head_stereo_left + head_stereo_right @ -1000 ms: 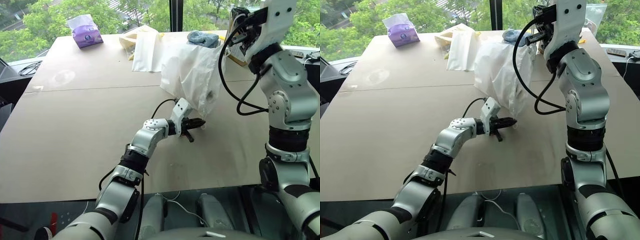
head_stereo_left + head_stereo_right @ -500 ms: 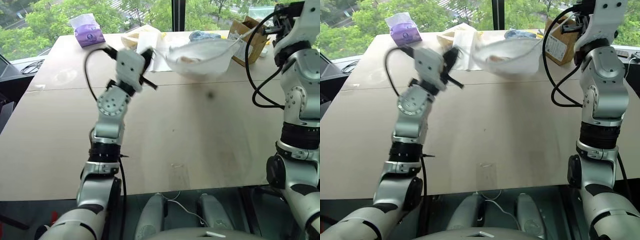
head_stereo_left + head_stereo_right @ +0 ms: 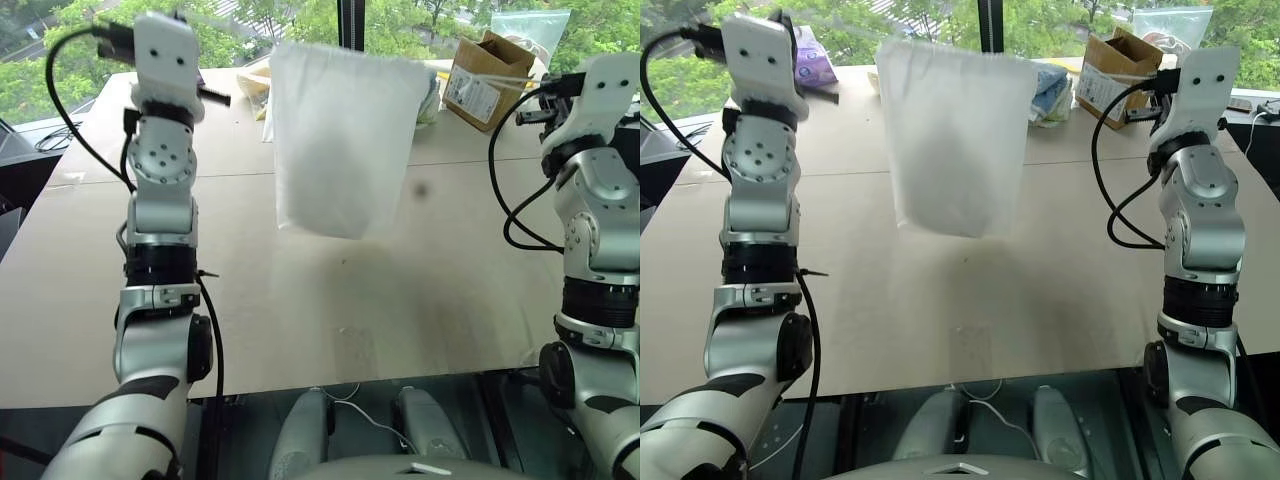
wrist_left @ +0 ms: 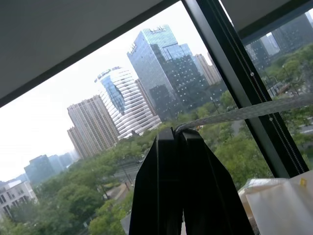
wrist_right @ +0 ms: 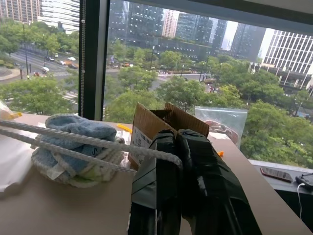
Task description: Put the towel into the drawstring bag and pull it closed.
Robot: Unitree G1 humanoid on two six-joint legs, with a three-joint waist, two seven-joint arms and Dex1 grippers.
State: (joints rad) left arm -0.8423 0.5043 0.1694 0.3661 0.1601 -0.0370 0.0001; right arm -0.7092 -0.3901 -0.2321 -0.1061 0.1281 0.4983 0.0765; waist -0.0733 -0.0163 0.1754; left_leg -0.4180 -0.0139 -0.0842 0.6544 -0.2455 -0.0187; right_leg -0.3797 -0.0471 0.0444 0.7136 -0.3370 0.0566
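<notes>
Head view: arms raised apart, drawstring bag point(image 3: 342, 140) seemingly suspended.

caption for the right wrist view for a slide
Shut right tool pulling taut thin white cord past stacked blue and pale towels.

Tan table point(image 3: 420, 300); window point(image 5: 58, 54) behind, trees, towers, daylight.

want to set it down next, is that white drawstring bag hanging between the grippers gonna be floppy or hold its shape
Probably hold its shape: the drawstring bag hangs filled out and boxy from cords held taut by the left gripper and right gripper. It likely stays upright on the table. It seems light, since the cords barely sag.
</notes>
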